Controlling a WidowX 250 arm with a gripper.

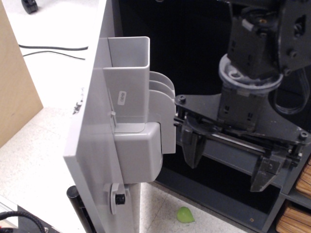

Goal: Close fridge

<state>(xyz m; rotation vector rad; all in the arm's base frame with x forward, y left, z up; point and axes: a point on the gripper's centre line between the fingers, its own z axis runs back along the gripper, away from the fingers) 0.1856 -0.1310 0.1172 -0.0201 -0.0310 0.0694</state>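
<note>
The fridge's light grey door [92, 145] stands open, its inner side with moulded shelf bins [141, 121] facing right. The dark grey cabinet [194, 58] lies behind it, with a black interior. A black bar, the door's handle [73, 194], shows at the door's lower left edge. My gripper [228, 162] hangs in front of the cabinet opening, just right of the door's bins. It is open and empty. Its left finger [193, 150] is close to the lower bin; I cannot tell whether it touches.
A tan wooden board [14, 82] leans at the left. Black cables [53, 48] lie on the white speckled floor behind the door. A small green object [184, 214] lies on the floor in front of the cabinet. Wooden slats [296, 204] show at the right edge.
</note>
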